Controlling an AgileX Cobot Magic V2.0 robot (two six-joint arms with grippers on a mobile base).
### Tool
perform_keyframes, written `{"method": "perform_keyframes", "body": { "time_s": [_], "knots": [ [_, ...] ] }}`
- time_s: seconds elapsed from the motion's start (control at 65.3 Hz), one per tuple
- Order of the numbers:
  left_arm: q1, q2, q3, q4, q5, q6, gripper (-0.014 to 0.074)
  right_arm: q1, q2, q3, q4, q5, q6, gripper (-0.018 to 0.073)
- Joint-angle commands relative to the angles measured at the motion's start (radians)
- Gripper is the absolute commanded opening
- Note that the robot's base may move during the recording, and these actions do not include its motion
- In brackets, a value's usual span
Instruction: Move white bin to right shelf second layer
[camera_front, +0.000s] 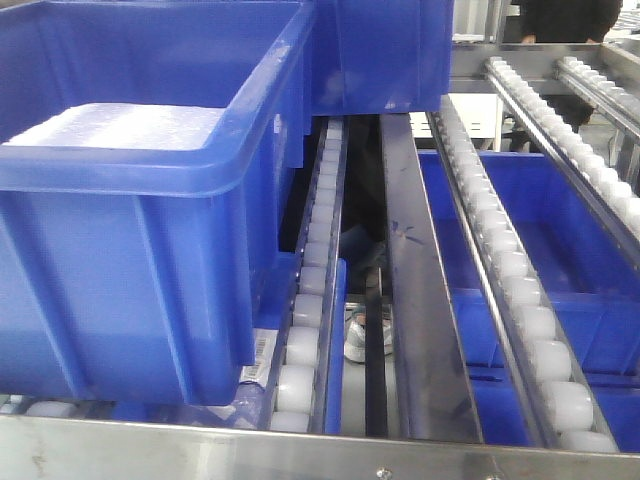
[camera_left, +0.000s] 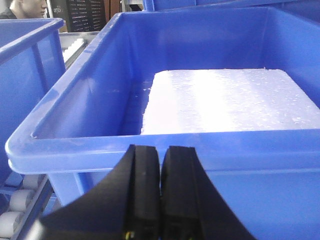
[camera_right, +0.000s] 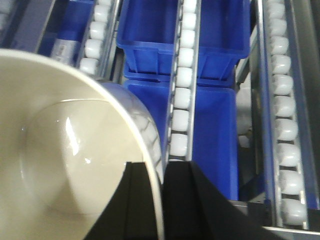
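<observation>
The white bin (camera_right: 60, 165), a glossy cream tub, fills the left of the right wrist view, held above the rack. My right gripper (camera_right: 161, 167) is shut on its rim, one finger inside the wall and one outside. Beneath it run roller lanes (camera_right: 182, 80) of the right shelf; I cannot tell which layer they belong to. The same kind of lanes (camera_front: 510, 270) run away from me in the front view, where neither the bin nor a gripper shows. My left gripper (camera_left: 161, 150) is shut on nothing, just before a blue crate's rim (camera_left: 75, 150).
The big blue crate (camera_front: 130, 250) holds a white foam slab (camera_left: 225, 100) and sits on the left lanes. More blue crates (camera_right: 200, 40) lie under the rollers. A steel rail (camera_front: 415, 300) runs between lanes. People stand behind the rack (camera_left: 27, 7).
</observation>
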Motion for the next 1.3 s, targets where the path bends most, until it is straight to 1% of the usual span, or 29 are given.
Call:
{"method": "perform_keyframes", "body": {
  "time_s": [0.0,0.138,0.306,0.459,0.628,0.72,0.858,0.995,1.133,1.286],
  "knots": [
    [-0.005,-0.014,0.037,-0.006,-0.084,-0.003,0.0085,0.0,0.049,-0.031,-0.027,-0.085,-0.003,0.0053],
    [-0.005,-0.014,0.037,-0.006,-0.084,-0.003,0.0085,-0.001,0.16,-0.036,0.013,-0.104,0.014,0.0053],
    [-0.005,-0.014,0.037,-0.006,-0.084,-0.003,0.0085,-0.002,0.293,-0.036,0.069,-0.234,0.016,0.0053],
    [-0.005,-0.014,0.037,-0.006,-0.084,-0.003,0.0085,-0.004,0.394,-0.036,0.072,-0.298,0.016,0.0053],
    [-0.005,-0.014,0.037,-0.006,-0.084,-0.003,0.0085,-0.061,0.475,-0.036,0.102,-0.348,0.015,0.0053],
    [-0.005,-0.014,0.037,-0.006,-0.084,-0.003,0.0085,-0.082,0.499,-0.036,0.097,-0.355,0.015,0.0053],
    [-0.005,-0.014,0.037,-0.006,-0.084,-0.003,0.0085,-0.082,0.536,-0.034,0.058,-0.357,0.015,0.0053],
    [-0.005,-0.014,0.037,-0.006,-0.084,-0.003,0.0085,-0.082,0.57,-0.034,0.047,-0.37,0.015,0.0053],
    [-0.005,-0.014,0.037,-0.006,-0.084,-0.003,0.0085,-0.082,0.611,-0.031,0.03,-0.404,0.015,0.0053],
    [-0.005,-0.014,0.037,-0.006,-0.084,-0.003,0.0085,-0.082,0.651,0.002,0.035,-0.454,0.015,0.0054]
  ]
}}
